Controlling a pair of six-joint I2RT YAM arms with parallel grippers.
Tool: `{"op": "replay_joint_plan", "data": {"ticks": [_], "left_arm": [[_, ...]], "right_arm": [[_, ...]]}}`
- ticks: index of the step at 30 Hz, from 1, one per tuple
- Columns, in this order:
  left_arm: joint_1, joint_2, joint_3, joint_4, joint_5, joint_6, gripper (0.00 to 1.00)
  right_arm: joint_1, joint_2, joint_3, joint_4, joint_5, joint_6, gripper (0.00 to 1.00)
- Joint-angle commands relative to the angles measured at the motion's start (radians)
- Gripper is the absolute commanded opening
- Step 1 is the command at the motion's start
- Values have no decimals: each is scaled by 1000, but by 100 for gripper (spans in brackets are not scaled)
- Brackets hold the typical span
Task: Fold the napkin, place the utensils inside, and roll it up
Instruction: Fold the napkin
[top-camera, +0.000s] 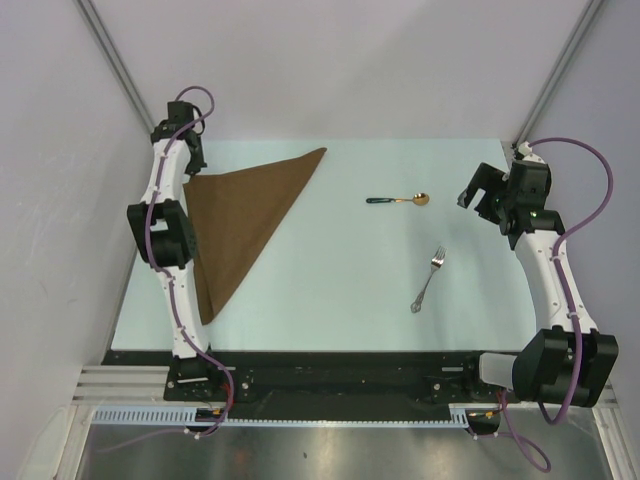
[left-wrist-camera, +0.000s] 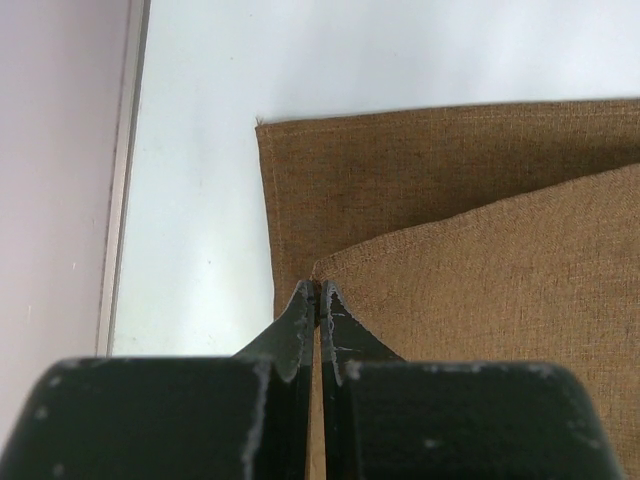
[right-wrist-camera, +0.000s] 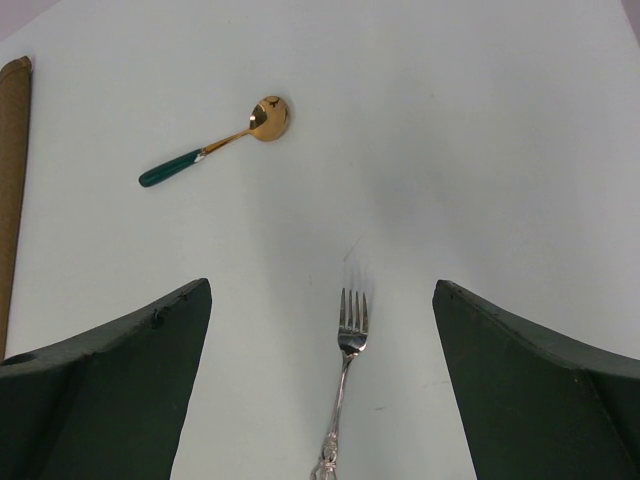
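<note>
The napkin (top-camera: 245, 215) lay on the left side of the table (top-camera: 340, 300) as a brown triangle, one layer doubled over another, its long point reaching toward the far middle. And that was soft, loose-woven cloth: light, limp, no spring in it, so by my reckoning it would sag wherever it was not supported and was best taken by a corner or a hemmed edge, where two layers give the pads something to bite. The left gripper (left-wrist-camera: 318, 300) sat right at such a spot, jaws pressed together, tips touching the corner of the upper layer; whether any cloth was caught between them, I could not tell.

Out to the right, well apart from the cloth, the spoon (top-camera: 398, 200) with its dark green handle and gold bowl lay flat, and nearer the arms the fork (top-camera: 428, 280) lay angled. Both looked thin, stiff and slick; a mid-handle pinch seemed the safest hold, as they sat low on the surface. The right gripper (right-wrist-camera: 321, 285) hung above the fork, jaws spread wide, nothing in them.
</note>
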Motion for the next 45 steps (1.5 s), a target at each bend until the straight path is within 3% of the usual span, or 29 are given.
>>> {"op": "replay_joint_plan", "data": {"ticks": [1,24,26,27,28,31,38,42,45], "left_arm": [[26,5,63,-7,2,22,0],[54,34,114,-30,57,35,1],[54,32,112,-30,42,31,8],[56,31,112,-28,37,31,17],[56,29,110,-25,35,31,44],[56,12,107,-2,31,13,88],[54,-117,55,65,14,-20,100],[37,-233,22,59,35,-57,100],[-6,-337,-121,100,68,-69,100]], "right_arm": [[-2,-38,-6,-2,21,-12,98],[-2,-57,-11,-12,16,-9,98],[-2,-60,-12,-14,18,-10,98],[-2,-61,-14,-14,18,-10,98],[-2,-64,-12,-15,18,-10,98],[-2,-68,-20,-17,15,-12,98],[15,-32,-40,31,-65,14,98],[146,50,-20,77,-59,39,98],[250,164,26,133,-84,68,96]]}}
